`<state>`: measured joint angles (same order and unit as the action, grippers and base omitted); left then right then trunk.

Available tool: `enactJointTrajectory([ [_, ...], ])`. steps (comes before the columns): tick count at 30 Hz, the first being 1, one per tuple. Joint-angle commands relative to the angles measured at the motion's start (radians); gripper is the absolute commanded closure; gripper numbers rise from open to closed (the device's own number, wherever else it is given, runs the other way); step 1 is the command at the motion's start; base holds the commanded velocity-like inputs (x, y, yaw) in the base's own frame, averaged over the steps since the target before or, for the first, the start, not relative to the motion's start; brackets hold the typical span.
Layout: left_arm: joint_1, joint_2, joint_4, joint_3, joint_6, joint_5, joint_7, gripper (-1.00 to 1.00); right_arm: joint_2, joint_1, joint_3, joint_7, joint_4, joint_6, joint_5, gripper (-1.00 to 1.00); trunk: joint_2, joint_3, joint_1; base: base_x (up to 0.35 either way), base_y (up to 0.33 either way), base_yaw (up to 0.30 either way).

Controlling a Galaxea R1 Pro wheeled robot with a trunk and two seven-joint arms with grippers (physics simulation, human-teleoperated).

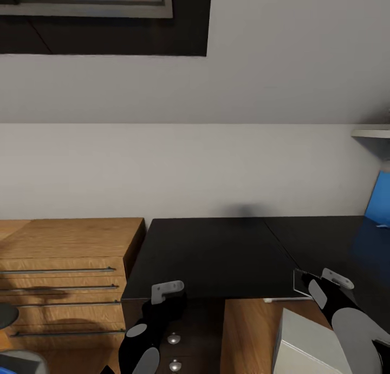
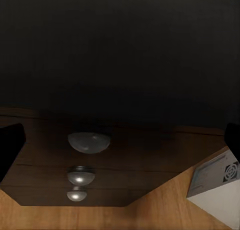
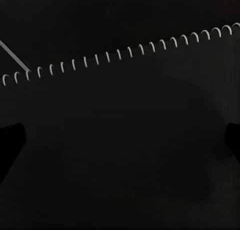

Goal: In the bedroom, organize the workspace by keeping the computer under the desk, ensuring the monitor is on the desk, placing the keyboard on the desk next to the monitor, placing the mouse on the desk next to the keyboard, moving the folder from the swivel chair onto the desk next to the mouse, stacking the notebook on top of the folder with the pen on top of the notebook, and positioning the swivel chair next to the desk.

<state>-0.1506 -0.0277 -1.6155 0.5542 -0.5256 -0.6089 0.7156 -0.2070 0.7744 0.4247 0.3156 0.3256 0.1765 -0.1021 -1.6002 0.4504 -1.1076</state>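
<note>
Left tool [image 1: 162,301] hangs low before the front of the table, its two fingers set wide apart with nothing between them. Its wrist view looks at the silver knobs [image 2: 89,141] of the dark drawer pedestal. A light wood cabinet [image 1: 65,244] with bar handles stands just beside the left end of the black table [image 1: 211,255].

Further right, at the table's front edge, a small dark rectangle with a pale rim, I think the notebook [image 1: 301,283], sits right at the right tool [image 1: 319,290]. This tool is also spread wide. Its wrist view faces a dark surface crossed by a white spiral binding [image 3: 120,52]; I cannot tell if the fingers touch it. Below, the grey computer [image 1: 303,341] stands on the wood floor near the pedestal. At the far right, the monitor is on the table.

In my judgement the folder step is not done, and the notebook is not yet stacked on it.
</note>
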Motion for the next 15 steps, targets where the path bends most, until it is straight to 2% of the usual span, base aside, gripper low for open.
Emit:
enactJointTrajectory([
  [1,-0.001,0.000,-0.001,0.001,-0.002,-0.008,0.009,-1.00,0.000,0.000,0.003,0.004,-0.047,0.003,-0.018,-1.00,-0.001,0.001,0.000,-0.085,0.000,0.000],
  [8,-0.001,0.000,0.000,0.001,-0.002,-0.009,0.008,-1.00,0.010,0.000,0.003,0.001,-0.043,0.000,-0.018,-1.00,-0.001,0.001,0.000,-0.220,0.000,0.000],
  [15,-0.001,0.000,0.000,0.001,-0.003,-0.011,0.008,-1.00,0.013,0.000,0.003,0.000,-0.043,-0.015,-0.018,-1.00,-0.001,0.001,0.000,-0.035,0.000,0.000],
])
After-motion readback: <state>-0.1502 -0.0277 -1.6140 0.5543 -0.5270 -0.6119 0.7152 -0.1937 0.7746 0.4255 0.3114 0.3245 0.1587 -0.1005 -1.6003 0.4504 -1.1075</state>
